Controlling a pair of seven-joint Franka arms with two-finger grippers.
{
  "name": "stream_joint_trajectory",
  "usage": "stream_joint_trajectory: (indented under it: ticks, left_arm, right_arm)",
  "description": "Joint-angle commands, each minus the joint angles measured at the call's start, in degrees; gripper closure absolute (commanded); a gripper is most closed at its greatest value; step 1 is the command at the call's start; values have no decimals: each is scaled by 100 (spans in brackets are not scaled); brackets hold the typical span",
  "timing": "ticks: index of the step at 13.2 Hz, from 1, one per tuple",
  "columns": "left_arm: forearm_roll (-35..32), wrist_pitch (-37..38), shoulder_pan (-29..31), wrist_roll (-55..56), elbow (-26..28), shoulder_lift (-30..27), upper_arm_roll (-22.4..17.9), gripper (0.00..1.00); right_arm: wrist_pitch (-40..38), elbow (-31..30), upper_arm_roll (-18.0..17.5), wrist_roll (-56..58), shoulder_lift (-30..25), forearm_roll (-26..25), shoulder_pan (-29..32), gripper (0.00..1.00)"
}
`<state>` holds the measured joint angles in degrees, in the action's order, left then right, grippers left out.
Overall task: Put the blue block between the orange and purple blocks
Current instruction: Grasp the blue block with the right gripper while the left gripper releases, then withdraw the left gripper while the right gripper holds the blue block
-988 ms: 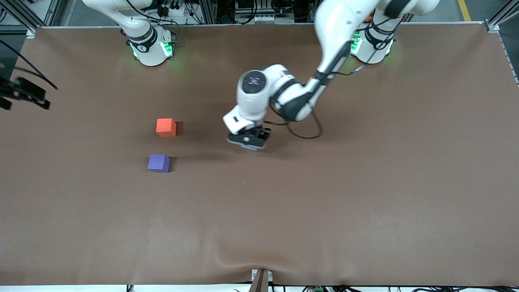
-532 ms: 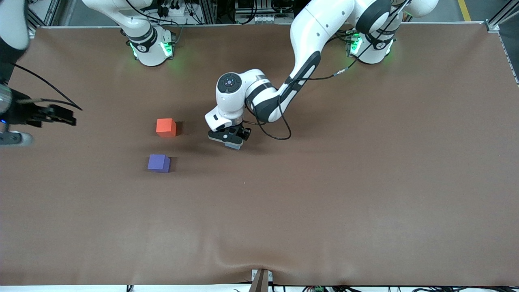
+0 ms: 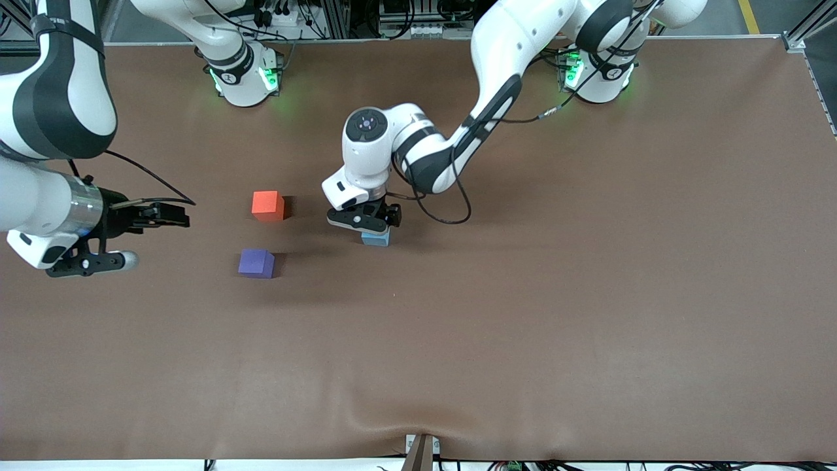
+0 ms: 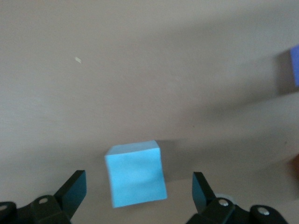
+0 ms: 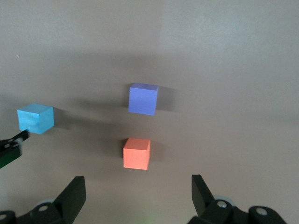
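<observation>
1. A brown tabletop (image 3: 523,314) fills the front view, with both arm bases along its upper edge.
2. The left arm reaches from its base toward the middle of the tabletop. Its claw (image 3: 370,226) hangs just above the blue block, pointing down.
3. In the left wrist view, the left claw (image 4: 139,191) is open: its two dark fingers (image 4: 74,189) stand wide apart on either side of the block, with clear gaps, touching nothing.
4. The right arm comes in at the right arm's end of the tabletop. Its claw (image 3: 171,215) is raised over bare tabletop and points toward the orange and purple blocks, well apart from them.
5. In the right wrist view, the right claw (image 5: 138,196) is open and empty, its fingers (image 5: 74,191) spread wide.
6. The blue block (image 3: 376,238) rests on the tabletop directly under the left claw. It also shows in the left wrist view (image 4: 135,172) and the right wrist view (image 5: 35,118).
7. The orange block (image 3: 268,205) sits on the tabletop, toward the right arm's end from the left claw.
8. The purple block (image 3: 256,263) sits near the orange block, nearer the front camera, with a gap between the two. The blue block is well apart from both, not between them.
</observation>
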<state>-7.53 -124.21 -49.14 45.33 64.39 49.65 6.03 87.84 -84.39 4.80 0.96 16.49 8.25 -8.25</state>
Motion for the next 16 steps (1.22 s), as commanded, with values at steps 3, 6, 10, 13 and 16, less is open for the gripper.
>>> stream_joint_trajectory:
  ticks: [3, 6, 10, 13, 16]
  left_arm:
    - [94, 1598, 1299, -59, 276, -1692, -14, 0]
    - [93, 2171, 2239, -374, 294, -2300, 3, 0]
    - [94, 2576, 3084, -806, 294, -2749, 38, 0]
    - [94, 3093, 3471, -1113, 329, -3118, 30, 0]
    - [85, 3428, 3893, -1638, 583, -3628, 30, 0]
  right_arm:
    - [653, 89, 38, -931, 546, 98, -1229, 0]
    - [1225, 72, 39, -1202, 977, 98, -1819, 0]
    - [2943, -1005, 47, -2266, 1137, 80, -2750, 0]
    - [3511, -1405, 56, -2451, 1372, 19, -3129, 0]
    - [3844, -1422, 56, -2723, 1681, -8, -3279, 0]
